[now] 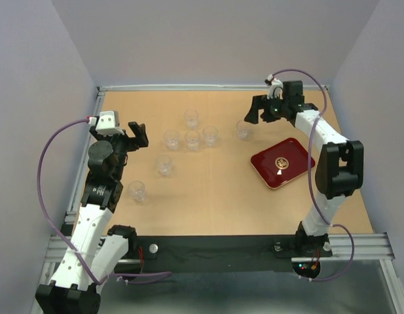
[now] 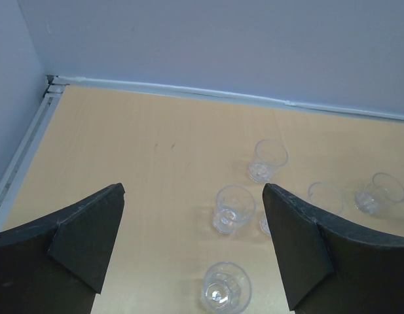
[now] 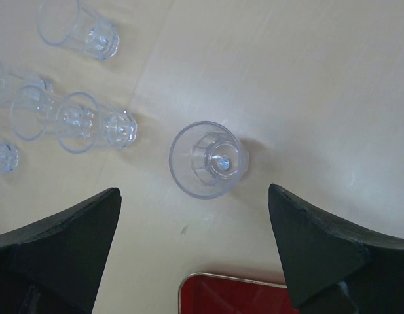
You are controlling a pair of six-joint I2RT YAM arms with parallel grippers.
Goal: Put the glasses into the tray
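Right gripper (image 3: 194, 195) hangs over one glass (image 3: 207, 159) near the tray (image 1: 297, 154), fingers spread wide; left gripper (image 2: 194, 190) spread too, holding nothing

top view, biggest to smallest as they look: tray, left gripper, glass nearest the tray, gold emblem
1. tray
2. left gripper, though it sits higher, nearer the camera, which may inflate it
3. glass nearest the tray
4. gold emblem, only slightly smaller than that glass
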